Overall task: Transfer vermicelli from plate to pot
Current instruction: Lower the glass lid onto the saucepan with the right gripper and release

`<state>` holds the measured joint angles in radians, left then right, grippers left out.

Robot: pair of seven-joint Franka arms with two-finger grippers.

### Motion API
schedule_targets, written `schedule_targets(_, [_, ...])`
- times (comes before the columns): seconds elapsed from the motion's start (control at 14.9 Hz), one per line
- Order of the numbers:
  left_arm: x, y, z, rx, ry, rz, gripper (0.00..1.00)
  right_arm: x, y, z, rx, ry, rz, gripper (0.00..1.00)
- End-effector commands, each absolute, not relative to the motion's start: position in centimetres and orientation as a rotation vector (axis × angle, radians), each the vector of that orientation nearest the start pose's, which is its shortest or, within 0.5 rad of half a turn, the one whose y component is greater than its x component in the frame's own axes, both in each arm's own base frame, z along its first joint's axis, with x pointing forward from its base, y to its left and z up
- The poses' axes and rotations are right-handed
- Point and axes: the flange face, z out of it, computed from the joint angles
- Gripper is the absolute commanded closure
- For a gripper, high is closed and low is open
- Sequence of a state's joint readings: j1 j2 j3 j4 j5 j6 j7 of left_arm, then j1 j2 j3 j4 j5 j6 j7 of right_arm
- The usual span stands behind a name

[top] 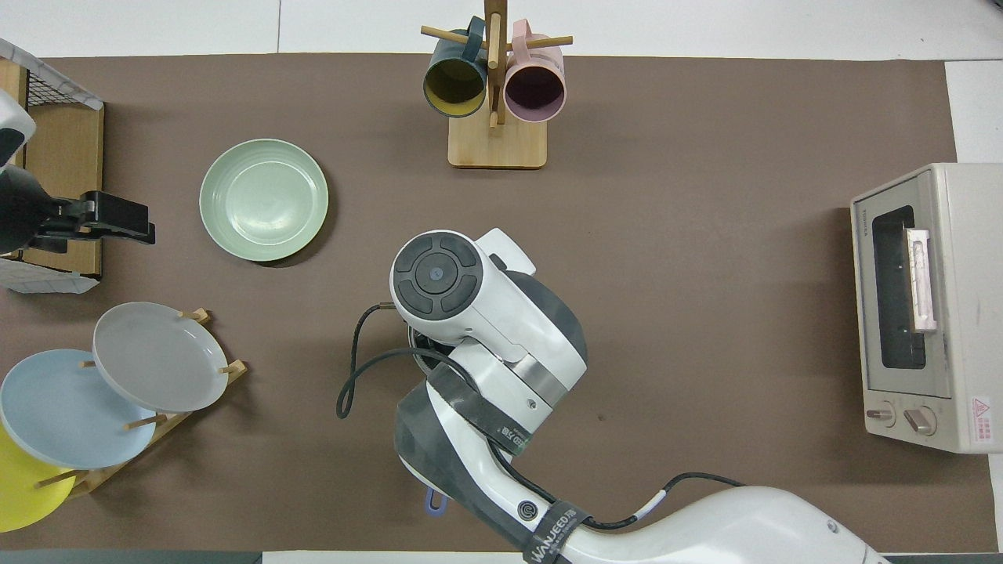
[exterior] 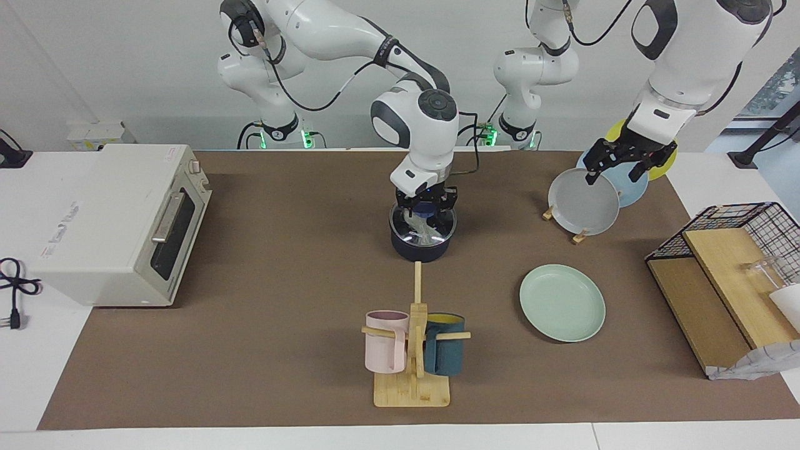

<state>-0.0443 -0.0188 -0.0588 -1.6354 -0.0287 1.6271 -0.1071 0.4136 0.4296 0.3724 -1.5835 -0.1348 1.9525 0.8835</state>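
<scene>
We judge the drop-off step is underway: our right gripper (exterior: 426, 215) sits over the small dark navy saucepan (exterior: 422, 245), fingers closed on the lid's knob, with the clear glass lid lying on the pot's mouth. The round pale mint-green plate (exterior: 562, 302) is bare. Next we need only let go and lift clear. Our left gripper (exterior: 620, 165) waits near the grey plate (exterior: 584, 201), fingers apart.
</scene>
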Motion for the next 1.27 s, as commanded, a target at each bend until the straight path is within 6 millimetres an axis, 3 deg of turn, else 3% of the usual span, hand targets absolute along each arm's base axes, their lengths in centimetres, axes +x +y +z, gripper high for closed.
schedule_targets(0.0, [54.2, -6.1, 60.9, -3.151, 0.002, 0.002, 0.00, 49.8, 44.5, 39.7, -3.130, 0.128, 0.002, 0.38])
schedule_targets(0.07, [54.2, -6.2, 61.0, -3.151, 0.004, 0.002, 0.00, 49.6, 44.5, 39.3, -3.130, 0.126, 0.001, 0.36])
schedule_targets(0.13, [54.1, -6.2, 61.1, -3.151, 0.004, -0.001, 0.00, 49.6, 44.5, 39.3, -3.130, 0.126, 0.001, 0.27])
schedule_targets(0.27, [54.1, -5.9, 61.3, -3.151, -0.001, -0.015, 0.00, 49.7, 44.4, 39.4, -3.129, 0.135, 0.003, 0.00])
schedule_targets(0.47, [54.0, -6.0, 61.2, -3.150, 0.016, -0.006, 0.00, 50.9, 44.0, 41.2, -3.111, 0.139, -0.035, 0.00])
schedule_targets(0.6, [54.0, -6.2, 61.1, -3.151, 0.021, -0.011, 0.00, 52.9, 41.7, 43.8, -3.094, 0.143, -0.087, 0.00])
schedule_targets(0.8, [54.0, -5.9, 61.1, -3.151, 0.016, -0.018, 0.00, 55.1, 35.5, 48.3, -3.125, 0.003, -0.106, 0.00])
schedule_targets(1.07, [54.0, -5.7, 61.1, -3.150, 0.004, -0.003, 0.00, 57.9, 23.0, 52.5, -3.101, -0.043, 0.027, 0.00])
schedule_targets(1.21, [54.0, -5.7, 61.1, -3.150, 0.004, -0.003, 0.00, 58.4, 17.1, 53.9, -3.116, -0.134, 0.062, 0.00])
